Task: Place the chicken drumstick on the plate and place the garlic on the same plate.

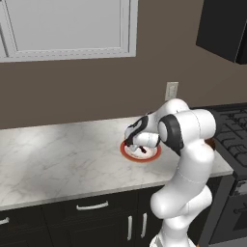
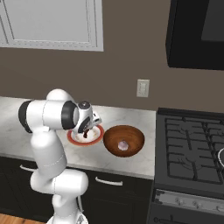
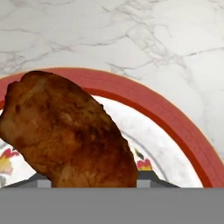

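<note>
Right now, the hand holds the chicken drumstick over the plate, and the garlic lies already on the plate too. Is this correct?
Not quite. The garlic lies in the wooden bowl beside the plate, not on the plate; the right base view shows it. The rest stands: the hand holds the chicken drumstick over the plate, as the hand view shows.

Arm bent forward at elbow, wrist pitched down, hand (image 2: pixel 86 134) low over plate, fingers closed on chicken drumstick (image 3: pixel 70 131)
</note>
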